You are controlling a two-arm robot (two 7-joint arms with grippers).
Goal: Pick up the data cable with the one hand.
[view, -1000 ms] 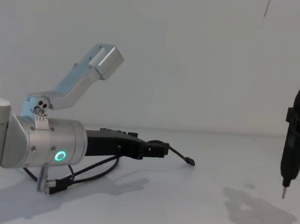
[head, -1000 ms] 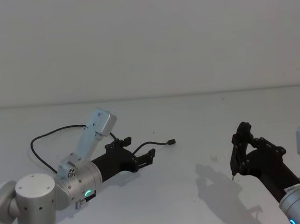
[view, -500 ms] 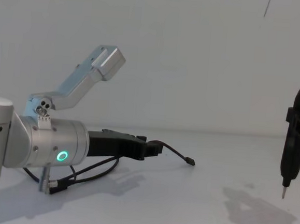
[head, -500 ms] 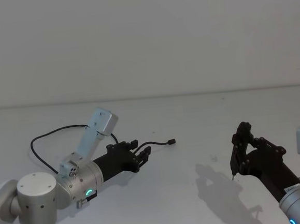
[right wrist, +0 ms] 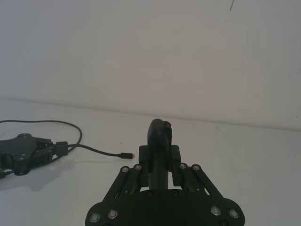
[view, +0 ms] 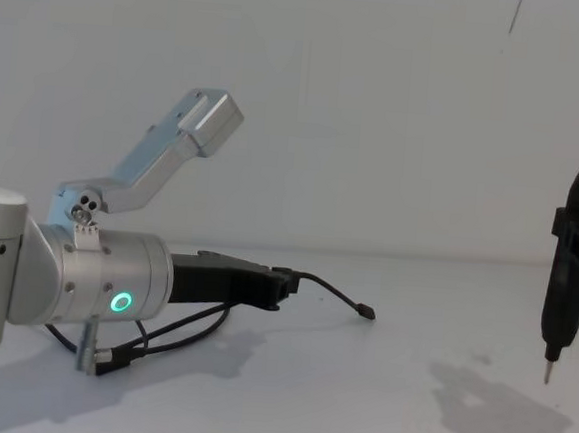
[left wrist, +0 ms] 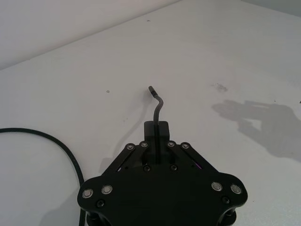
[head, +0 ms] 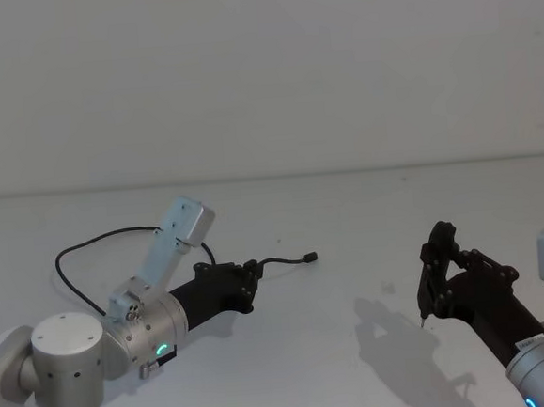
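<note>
Left claw point(head: 249, 273) clamped on the data cable point(left wrist: 158, 107), 1 plug jutting just beyond its tips; right claw point(head: 435, 271), closed on a black pen-shaped tool, hangs well apart.

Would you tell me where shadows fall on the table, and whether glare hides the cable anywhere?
Head view: the right gripper throws a soft grey shadow on the table, toward the middle. Chest view: the same shadow lies below it. Left wrist view: no glare; the data cable stands out dark ahead of the left gripper.
</note>
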